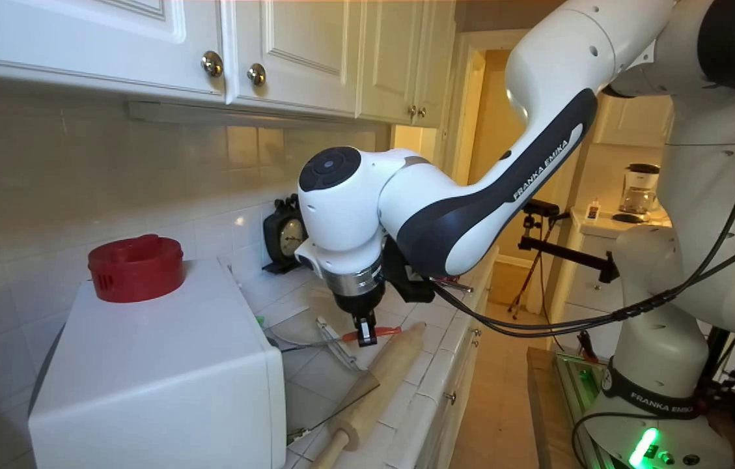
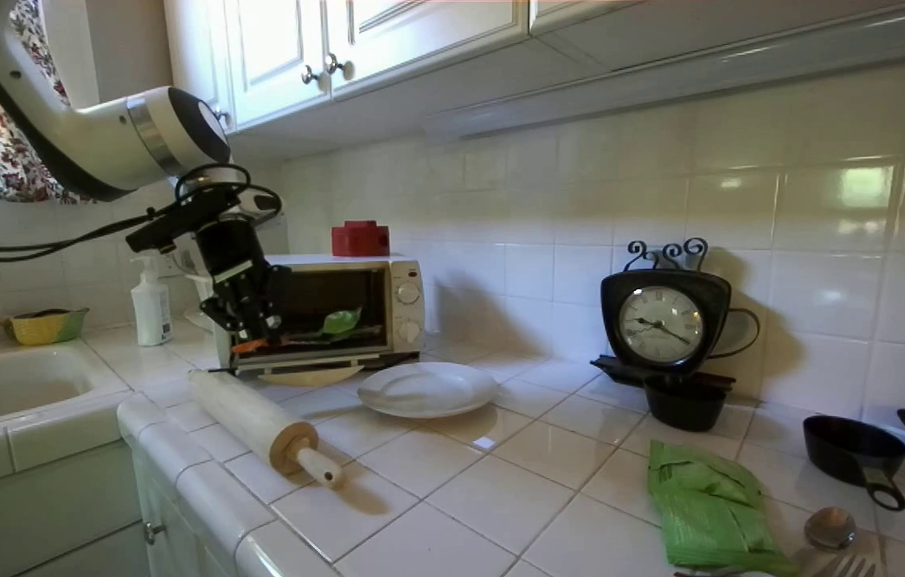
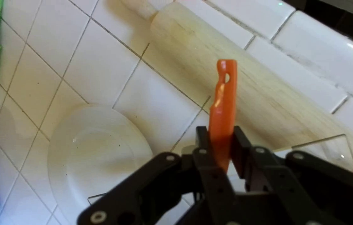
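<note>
wrist view: the gripper (image 3: 220,135), lower centre, pinches an orange-handled utensil (image 3: 225,106); likely a carrying step, next needing clearance from the rolling pin (image 3: 264,97), upper right.

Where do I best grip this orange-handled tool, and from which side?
Probably the middle of the orange handle, from above, with the fingers on either side of it, as now. It is long, slim and roughly level, and its holed end sticks out past them. The wrist view shows the rolling pin behind that end, so coming in low from there may be tighter.
</note>
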Robot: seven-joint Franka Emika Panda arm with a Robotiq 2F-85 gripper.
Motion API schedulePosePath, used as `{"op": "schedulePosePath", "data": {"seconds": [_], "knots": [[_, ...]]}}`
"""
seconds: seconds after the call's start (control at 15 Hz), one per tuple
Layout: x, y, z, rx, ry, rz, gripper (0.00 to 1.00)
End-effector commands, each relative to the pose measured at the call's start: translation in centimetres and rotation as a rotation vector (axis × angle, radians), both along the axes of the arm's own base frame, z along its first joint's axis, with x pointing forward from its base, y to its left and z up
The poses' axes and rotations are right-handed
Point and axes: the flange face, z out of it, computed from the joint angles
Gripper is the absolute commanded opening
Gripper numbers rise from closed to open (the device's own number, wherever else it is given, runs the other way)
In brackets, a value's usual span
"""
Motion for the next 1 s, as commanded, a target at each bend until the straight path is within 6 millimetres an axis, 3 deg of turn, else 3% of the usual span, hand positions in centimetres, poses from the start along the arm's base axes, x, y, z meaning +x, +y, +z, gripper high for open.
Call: {"op": "schedulePosePath", "data": {"seconds": [0.0, 0.4, 0.93], "knots": [[-1.8, -0.7, 0.4, 0.008, -0.028, -0.049, 0.05], [-3.7, -1.7, 0.3, 0.004, -0.058, -0.120, 0.05], [-5.3, -5.3, 1.2, 0.094, -0.126, -0.222, 0.05]]}}
